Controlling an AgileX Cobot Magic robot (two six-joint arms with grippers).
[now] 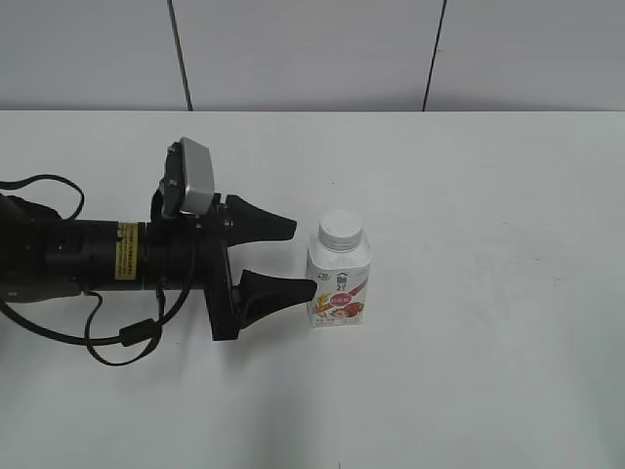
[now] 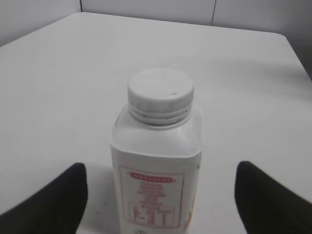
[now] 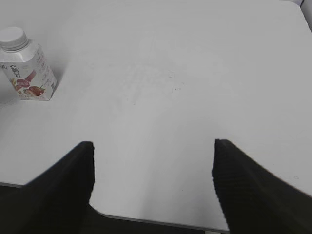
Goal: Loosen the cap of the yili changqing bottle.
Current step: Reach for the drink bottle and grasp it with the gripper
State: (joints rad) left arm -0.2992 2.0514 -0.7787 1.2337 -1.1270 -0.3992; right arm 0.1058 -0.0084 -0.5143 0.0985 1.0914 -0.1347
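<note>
The yili changqing bottle [image 1: 339, 285] stands upright on the white table, white with a pink-red fruit label. Its white ribbed cap [image 1: 341, 228] sits on the neck. My left gripper [image 1: 298, 257] is open, its black fingertips just left of the bottle and level with its body, not touching it. In the left wrist view the bottle [image 2: 156, 180] stands between my open fingers [image 2: 158, 195], with the cap [image 2: 160, 90] above. My right gripper [image 3: 152, 161] is open and empty over the table's near edge; it is out of the exterior view. The bottle [image 3: 29, 73] and cap [image 3: 12, 38] show far left in its view.
The white table [image 1: 488, 244] runs back to a grey panelled wall [image 1: 312, 49]. The left arm's black body and cables [image 1: 88, 264] lie across the table's left side. The table's near edge [image 3: 156, 222] shows under the right gripper.
</note>
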